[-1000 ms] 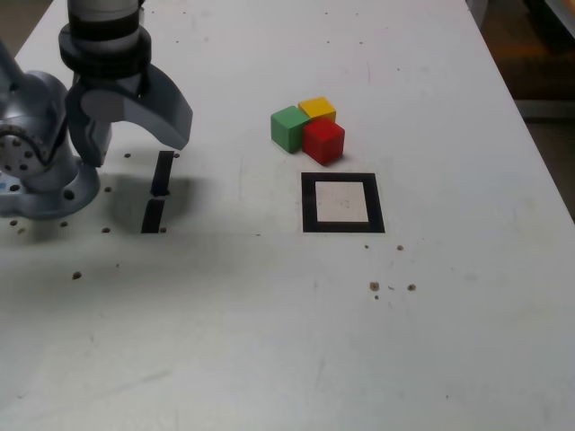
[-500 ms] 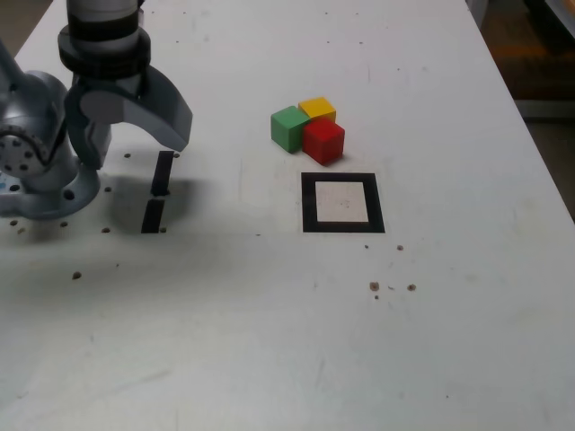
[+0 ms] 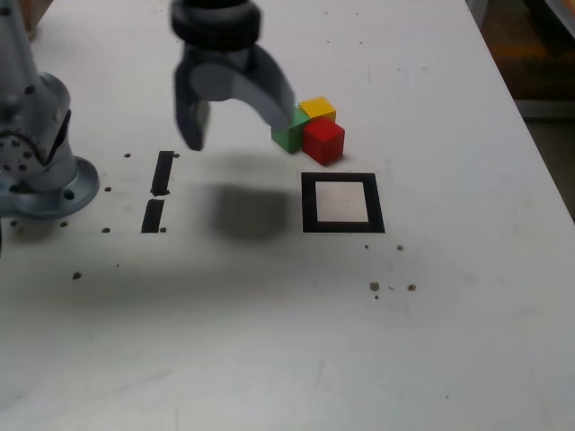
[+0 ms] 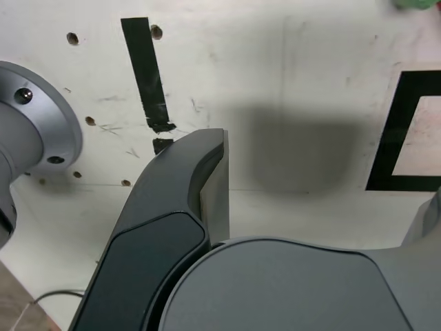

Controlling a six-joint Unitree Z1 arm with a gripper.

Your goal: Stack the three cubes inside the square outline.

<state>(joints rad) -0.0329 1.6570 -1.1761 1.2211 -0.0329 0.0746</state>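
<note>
Three cubes sit touching in a cluster on the white table: yellow (image 3: 317,109) at the back, red (image 3: 323,141) in front, green (image 3: 289,136) on the exterior view's left. My gripper (image 3: 241,127) hovers open and empty just left of them in that view, and one finger (image 3: 280,97) covers part of the green cube. The square outline (image 3: 309,203) of black tape lies just in front of the red cube, with nothing inside it. The wrist view shows one dark finger (image 4: 200,179), a sliver of the green cube (image 4: 417,4) and a corner of the outline (image 4: 387,138).
The arm's grey base (image 3: 40,175) stands at the exterior view's left. Two short black tape strips (image 3: 163,172) (image 3: 154,215) lie between the base and the outline. The table's right edge (image 3: 548,171) borders a brown floor. Small dark specks (image 3: 375,286) dot the tabletop.
My gripper has swung from above the tape strips to the exterior view's right, ending beside the cubes. It stays open. The cubes have not moved.
</note>
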